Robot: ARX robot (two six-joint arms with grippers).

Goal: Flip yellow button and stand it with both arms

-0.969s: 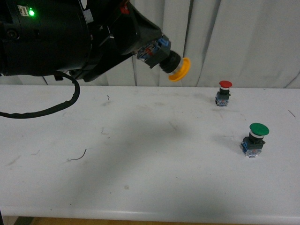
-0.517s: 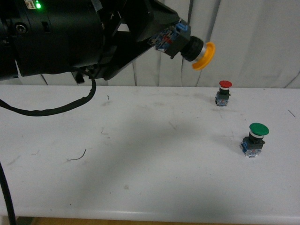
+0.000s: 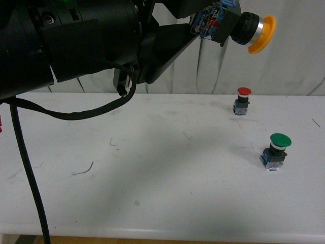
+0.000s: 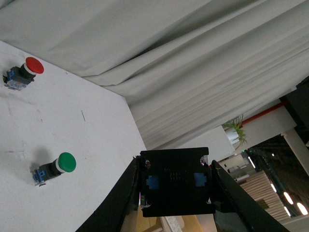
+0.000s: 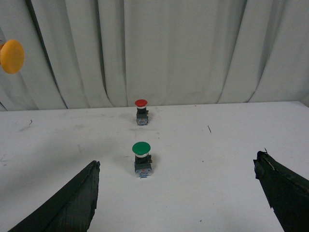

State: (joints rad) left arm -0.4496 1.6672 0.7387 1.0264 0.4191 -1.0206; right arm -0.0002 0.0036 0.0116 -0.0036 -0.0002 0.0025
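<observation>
My left gripper (image 3: 210, 20) is shut on the yellow button (image 3: 251, 30) and holds it high above the table, lying sideways with its orange-yellow cap pointing right. In the left wrist view the button's dark base (image 4: 176, 181) fills the space between the jaws, and my left gripper (image 4: 176, 186) grips it on both sides. The yellow cap (image 5: 11, 56) shows at the left edge of the right wrist view. My right gripper (image 5: 181, 193) is open and empty, high over the table, with the green button between and beyond its fingers. It is out of the front view.
A red-capped button (image 3: 243, 100) stands upright at the back of the white table (image 3: 152, 193). A larger green-capped button (image 3: 275, 151) stands nearer, at the right. Both show in the wrist views: red (image 5: 141, 111) (image 4: 21, 73), green (image 5: 142, 157) (image 4: 54, 166). A grey curtain (image 3: 284, 61) hangs behind.
My left arm has risen and moved right with the yellow button, which went from just above the table's far edge to near the top of the front view. The other buttons stayed put.
</observation>
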